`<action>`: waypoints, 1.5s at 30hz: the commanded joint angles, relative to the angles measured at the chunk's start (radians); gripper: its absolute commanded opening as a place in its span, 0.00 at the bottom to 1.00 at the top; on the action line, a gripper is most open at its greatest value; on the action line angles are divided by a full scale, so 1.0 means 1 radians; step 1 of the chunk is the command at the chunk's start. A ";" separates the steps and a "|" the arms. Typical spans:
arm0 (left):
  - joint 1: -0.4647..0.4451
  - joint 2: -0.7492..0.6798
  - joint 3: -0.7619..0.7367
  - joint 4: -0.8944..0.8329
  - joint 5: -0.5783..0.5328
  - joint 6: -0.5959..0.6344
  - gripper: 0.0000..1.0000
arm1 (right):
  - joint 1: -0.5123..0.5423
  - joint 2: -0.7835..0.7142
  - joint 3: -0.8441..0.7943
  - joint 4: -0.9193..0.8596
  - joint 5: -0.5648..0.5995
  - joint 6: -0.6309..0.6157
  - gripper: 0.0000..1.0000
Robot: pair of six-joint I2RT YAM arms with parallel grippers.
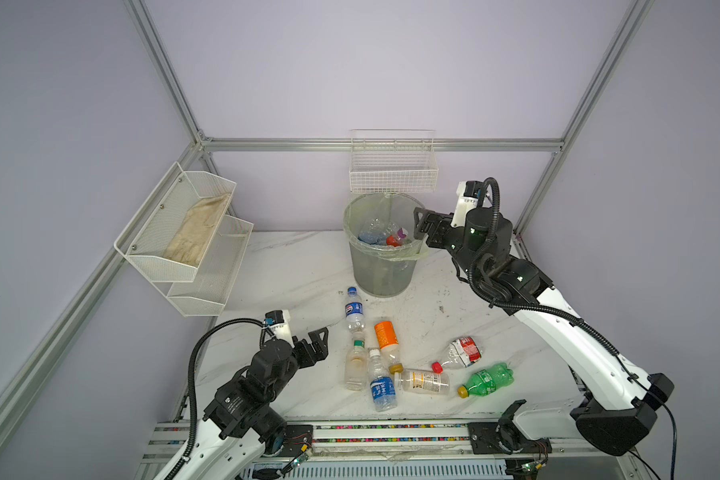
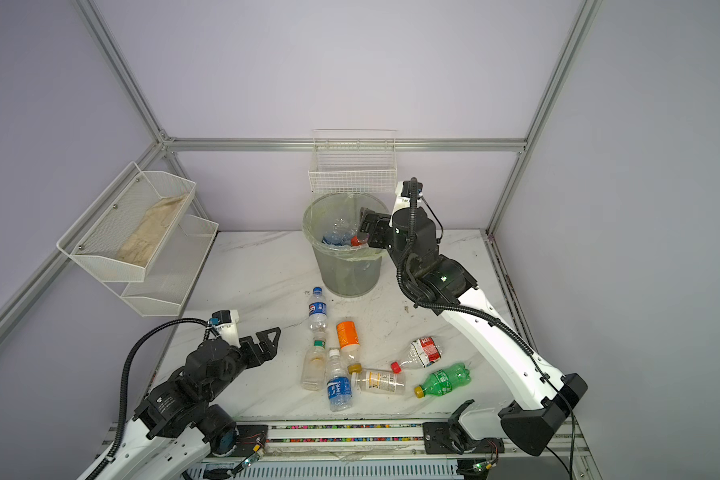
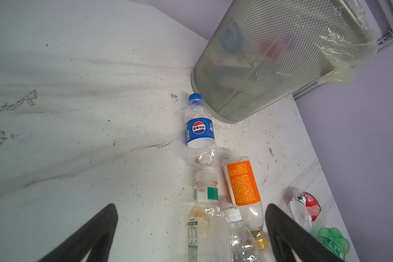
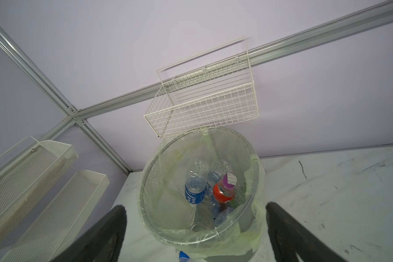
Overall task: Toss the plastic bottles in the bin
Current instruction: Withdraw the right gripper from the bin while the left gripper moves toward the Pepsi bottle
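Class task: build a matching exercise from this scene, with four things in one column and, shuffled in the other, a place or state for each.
Column one
1. Pepsi bottle
2. green bottle
3. right gripper
4. beige cloth

Column two
A. lying in the upper mesh tray
B. open, up at the bin rim
C. lying on the table, closest to the bin's foot
D. rightmost bottle on the table in both top views

Pairs: 1-C, 2-D, 3-B, 4-A
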 commanded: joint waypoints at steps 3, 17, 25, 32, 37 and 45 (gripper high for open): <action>-0.003 0.075 0.002 0.024 0.029 -0.010 1.00 | 0.004 -0.086 -0.056 -0.034 0.047 0.024 0.97; -0.004 0.294 0.039 0.103 0.080 0.015 1.00 | 0.004 -0.209 -0.289 -0.121 0.092 0.097 0.97; -0.003 0.428 0.093 0.161 0.082 0.031 1.00 | 0.002 -0.255 -0.478 -0.128 0.068 0.201 0.97; -0.003 0.567 0.149 0.212 0.096 0.058 1.00 | 0.002 -0.235 -0.559 -0.132 0.026 0.250 0.97; -0.003 0.654 0.188 0.271 0.111 0.072 1.00 | 0.002 -0.204 -0.578 -0.133 -0.002 0.272 0.97; -0.003 0.802 0.274 0.311 0.131 0.101 1.00 | 0.002 -0.177 -0.610 -0.117 -0.052 0.272 0.97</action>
